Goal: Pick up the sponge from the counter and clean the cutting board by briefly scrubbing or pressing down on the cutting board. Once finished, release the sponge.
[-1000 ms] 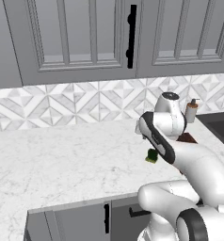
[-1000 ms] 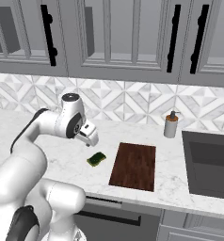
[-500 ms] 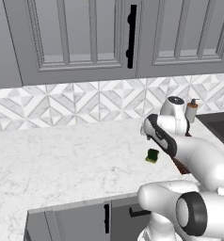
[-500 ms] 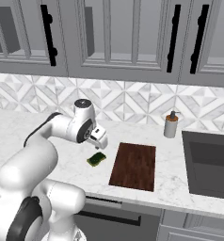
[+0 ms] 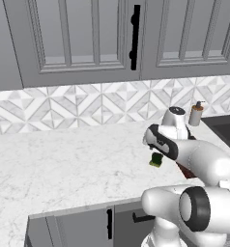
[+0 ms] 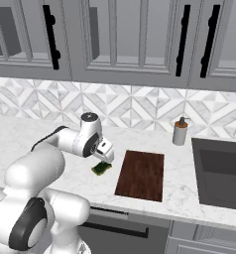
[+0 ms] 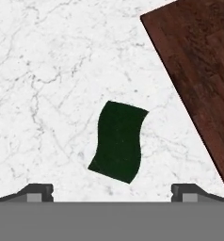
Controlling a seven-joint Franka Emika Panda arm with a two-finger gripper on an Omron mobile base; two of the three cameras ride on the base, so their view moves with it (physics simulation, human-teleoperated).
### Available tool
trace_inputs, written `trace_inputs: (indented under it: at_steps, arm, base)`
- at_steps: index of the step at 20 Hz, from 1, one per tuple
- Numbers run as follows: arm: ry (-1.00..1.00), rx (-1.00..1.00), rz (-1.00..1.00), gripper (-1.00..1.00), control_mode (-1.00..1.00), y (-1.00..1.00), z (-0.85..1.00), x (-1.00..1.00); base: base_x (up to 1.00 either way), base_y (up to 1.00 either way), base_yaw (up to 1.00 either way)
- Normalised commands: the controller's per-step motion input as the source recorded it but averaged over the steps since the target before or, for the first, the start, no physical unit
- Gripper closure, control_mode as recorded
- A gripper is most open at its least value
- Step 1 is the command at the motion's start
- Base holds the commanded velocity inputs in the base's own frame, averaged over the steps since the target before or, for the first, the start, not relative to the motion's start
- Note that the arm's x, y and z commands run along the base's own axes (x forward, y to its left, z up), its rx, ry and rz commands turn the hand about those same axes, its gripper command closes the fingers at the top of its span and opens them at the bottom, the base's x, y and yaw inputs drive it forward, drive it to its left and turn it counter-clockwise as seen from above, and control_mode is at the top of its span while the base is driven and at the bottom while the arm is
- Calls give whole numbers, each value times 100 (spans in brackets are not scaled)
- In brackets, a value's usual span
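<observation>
The sponge (image 7: 118, 142) lies flat on the white marble counter (image 7: 48, 84), its dark green top up; its yellow underside shows on the sponge (image 5: 156, 160) and on the sponge (image 6: 101, 169). My gripper (image 7: 112, 190) hovers open just above it, both fingertips (image 7: 36, 191) spread wider than the sponge and not touching it. The gripper (image 6: 104, 158) sits at the sponge's upper edge, and the gripper (image 5: 156, 153) hangs directly over it. The dark reddish-brown cutting board (image 6: 141, 174) lies just to the right of the sponge; the cutting board (image 7: 198, 70) fills the upper right corner.
A soap dispenser (image 6: 179, 132) stands behind the board against the triangle-tile backsplash. The dark sink basin (image 6: 221, 171) lies to the board's right. The counter's front edge (image 6: 140, 206) runs just below board and sponge. Broad marble (image 5: 64, 169) stretches to the left.
The arm has swung down and toward the sponge, bringing the gripper from beside and above it to just over it. Sponge and board have not moved.
</observation>
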Motion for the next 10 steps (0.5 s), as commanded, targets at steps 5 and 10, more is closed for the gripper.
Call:
trace_inputs:
  at_steps: [5,10]
  arm:
    - [0,0,0,-100,-100,0,-37,9]
    - [2,0,0,-100,-100,0,-28,19]
  base:
    - [0,0,0]
    - [0,0,0]
